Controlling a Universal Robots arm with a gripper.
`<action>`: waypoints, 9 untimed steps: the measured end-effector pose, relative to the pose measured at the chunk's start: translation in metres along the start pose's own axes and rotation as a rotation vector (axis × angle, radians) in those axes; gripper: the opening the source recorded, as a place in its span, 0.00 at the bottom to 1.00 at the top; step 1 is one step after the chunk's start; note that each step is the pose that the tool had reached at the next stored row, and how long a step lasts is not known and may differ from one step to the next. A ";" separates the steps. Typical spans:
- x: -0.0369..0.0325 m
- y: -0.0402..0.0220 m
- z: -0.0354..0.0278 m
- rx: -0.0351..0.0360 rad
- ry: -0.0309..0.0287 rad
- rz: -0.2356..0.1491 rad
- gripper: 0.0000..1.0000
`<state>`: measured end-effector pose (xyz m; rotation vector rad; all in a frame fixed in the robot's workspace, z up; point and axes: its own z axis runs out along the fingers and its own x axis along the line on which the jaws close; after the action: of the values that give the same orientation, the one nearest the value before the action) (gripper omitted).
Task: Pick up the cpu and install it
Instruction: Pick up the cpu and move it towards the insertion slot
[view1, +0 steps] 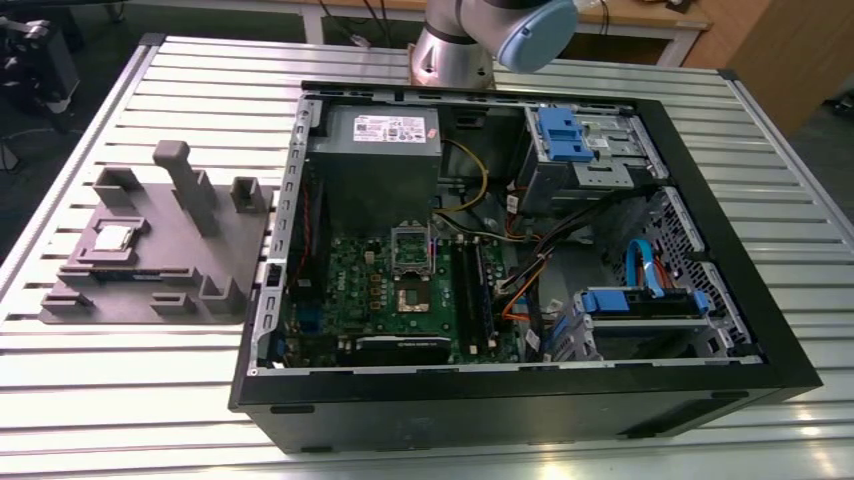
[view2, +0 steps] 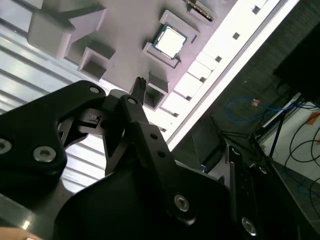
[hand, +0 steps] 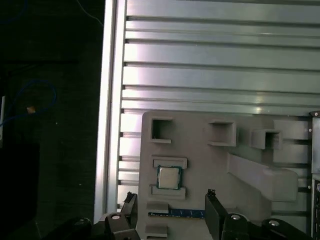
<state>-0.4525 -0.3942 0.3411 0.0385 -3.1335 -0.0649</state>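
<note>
**A:** Entry one, the cpu (view1: 114, 238). Where is it kept?

**B:** It lies flat, metal face up, in a shallow seat on the grey holder plate (view1: 174, 255), toward that plate's edge at the exterior view's left. The plate sits on the slatted tabletop (view1: 200, 80), near the tabletop's edge at the exterior view's left and just beside the open computer case (view1: 534, 385).

**A:** Entry two, the gripper (hand: 171, 195). What is its condition?

**B:** Released. In the first wrist view its two black fingers (hand: 212, 215) stand well apart with nothing between them. It hangs above the holder plate, close to the cpu but not touching it.

**A:** Any adjacent stock?

**B:** A narrow circuit strip (hand: 175, 213) lies in the plate near the cpu. Several raised grey blocks (view1: 187, 185) stand on the plate.

**A:** And inside the case?

**B:** A green motherboard (view1: 354, 290) lies on the case floor, with its socket (view1: 411, 296) uncovered and its frame raised.
</note>
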 end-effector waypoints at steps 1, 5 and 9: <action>0.0000 0.0000 0.0007 0.0001 0.0001 0.000 0.65; 0.0000 0.0000 0.0009 0.0012 0.0001 0.000 0.65; 0.0000 0.0000 0.0010 0.0012 0.0001 0.000 0.65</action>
<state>-0.4525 -0.3941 0.3401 0.0383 -3.1334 -0.0630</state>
